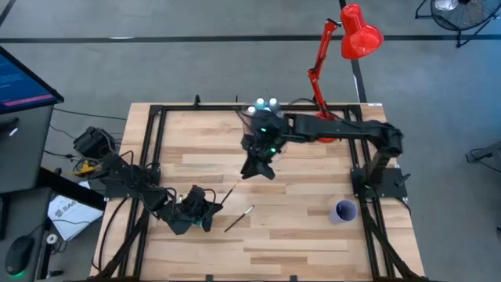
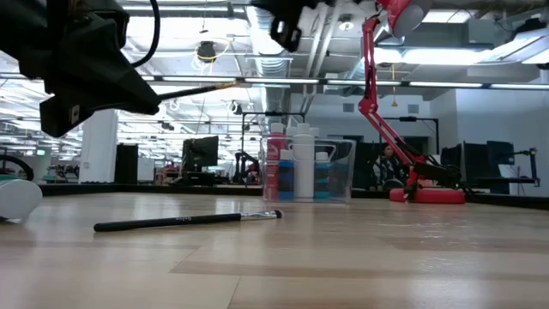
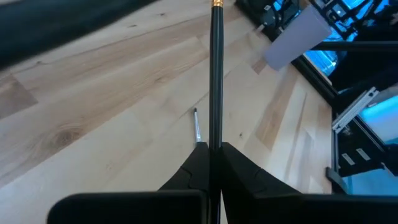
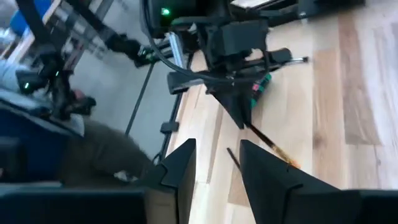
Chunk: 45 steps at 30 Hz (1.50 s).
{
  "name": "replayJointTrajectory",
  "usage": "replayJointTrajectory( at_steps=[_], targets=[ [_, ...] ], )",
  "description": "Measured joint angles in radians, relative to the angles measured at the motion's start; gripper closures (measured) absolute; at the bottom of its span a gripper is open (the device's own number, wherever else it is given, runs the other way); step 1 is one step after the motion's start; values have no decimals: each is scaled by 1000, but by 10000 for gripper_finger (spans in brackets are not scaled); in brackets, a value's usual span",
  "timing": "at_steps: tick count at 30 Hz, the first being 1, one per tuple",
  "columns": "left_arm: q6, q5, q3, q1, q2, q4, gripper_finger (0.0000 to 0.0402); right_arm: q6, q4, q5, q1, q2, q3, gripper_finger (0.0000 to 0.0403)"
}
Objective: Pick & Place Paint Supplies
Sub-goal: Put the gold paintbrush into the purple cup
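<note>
The left end effector [image 1: 205, 205] is held low over the desk [image 1: 297, 235], clamped shut on one thin dark paintbrush [image 3: 216, 74] angled up toward the right end effector [image 1: 256, 166], whose fingers [image 4: 264, 165] are parted around nothing. A second paintbrush [image 2: 184, 221] lies flat on the desk. Several paint bottles [image 2: 302, 170] are stood in a clear box [image 2: 343, 176] at the far edge.

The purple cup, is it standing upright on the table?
Yes, the purple cup stands upright on the table in the high view.

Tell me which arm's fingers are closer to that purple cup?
The right. Its gripper hangs mid-table, well left of the purple cup in the high view. The left gripper, pinching a paintbrush, sits farther left.
</note>
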Motion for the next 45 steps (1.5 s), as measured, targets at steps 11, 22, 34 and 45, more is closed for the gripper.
replayJointTrajectory(
  at_steps=[11,22,34,45],
  targets=[
    [245,4,0,9,-136,106,396,380,640,468,134,-319,-421,290],
    [479,60,1,49,-269,195,396,379,834,597,252,-256,-435,290],
    [577,38,1,51,-355,267,396,418,934,605,251,-241,-435,290],
    [622,30,1,132,-414,355,396,421,977,784,250,-241,-435,290]
  ],
)
